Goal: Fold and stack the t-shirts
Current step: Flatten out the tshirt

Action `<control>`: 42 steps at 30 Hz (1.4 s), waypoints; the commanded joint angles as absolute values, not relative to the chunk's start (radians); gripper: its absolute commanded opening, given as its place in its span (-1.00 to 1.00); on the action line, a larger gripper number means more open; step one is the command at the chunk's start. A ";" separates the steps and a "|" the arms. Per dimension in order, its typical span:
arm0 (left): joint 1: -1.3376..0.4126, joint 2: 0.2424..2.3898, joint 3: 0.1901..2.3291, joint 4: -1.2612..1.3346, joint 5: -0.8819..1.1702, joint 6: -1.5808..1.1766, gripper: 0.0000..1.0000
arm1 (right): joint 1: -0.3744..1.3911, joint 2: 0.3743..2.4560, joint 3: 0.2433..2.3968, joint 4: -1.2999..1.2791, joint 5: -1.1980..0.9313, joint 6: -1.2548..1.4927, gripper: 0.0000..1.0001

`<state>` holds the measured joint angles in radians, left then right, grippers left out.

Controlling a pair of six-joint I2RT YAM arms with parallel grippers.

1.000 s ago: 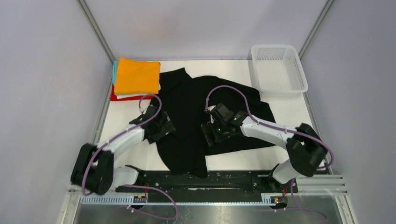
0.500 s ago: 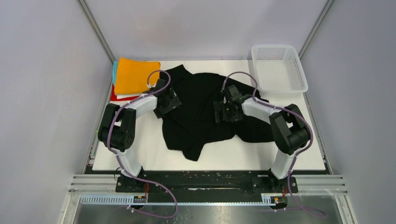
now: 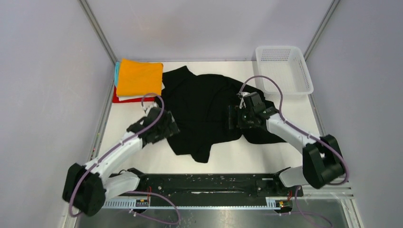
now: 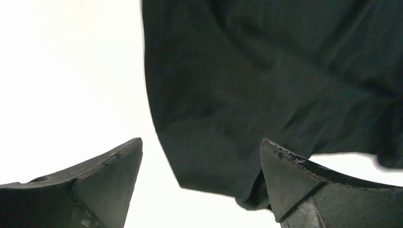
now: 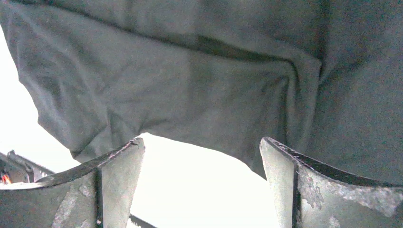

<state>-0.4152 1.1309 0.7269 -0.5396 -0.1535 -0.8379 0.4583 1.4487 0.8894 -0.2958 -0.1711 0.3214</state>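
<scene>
A large black t-shirt (image 3: 204, 102) lies rumpled across the middle of the table. Folded t-shirts are stacked at the back left: orange (image 3: 139, 77) on top, with white, red (image 3: 118, 99) and teal (image 3: 117, 71) edges showing below. My left gripper (image 3: 165, 129) is open at the black shirt's near-left edge; in the left wrist view the shirt's hem (image 4: 209, 156) lies between and just ahead of the left gripper (image 4: 199, 142). My right gripper (image 3: 234, 118) is open over the shirt's right side; its wrist view shows the black cloth (image 5: 190, 85) beyond the right gripper (image 5: 202, 140) and bare table between the fingers.
A white mesh basket (image 3: 304, 80) stands at the back right corner. Grey walls and metal frame posts close in the table on three sides. White tabletop (image 3: 247, 159) shows along the near edge, in front of the shirt.
The left arm is about where it was a second ago, at the shirt's near-left edge. The right gripper has shifted right and slightly farther back. The shirt's near edge lies farther from the bases than a second ago.
</scene>
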 commanded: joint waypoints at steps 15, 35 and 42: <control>-0.713 1.217 0.505 -0.400 -0.103 -0.927 -0.08 | 1.012 1.402 0.786 -0.135 -0.151 -0.022 0.99; -0.712 0.994 0.497 -0.562 -0.074 -0.949 -1.00 | 1.214 1.625 0.871 -0.124 -0.074 -0.121 -0.60; -0.706 0.882 0.631 -0.702 -0.074 -0.873 -1.00 | 1.185 1.461 0.875 -0.193 -0.326 -0.054 -0.75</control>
<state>-0.7082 0.9066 0.5156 -0.6262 -0.0818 -0.9207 1.2022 1.5345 0.8398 -0.1425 -0.1638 -0.1066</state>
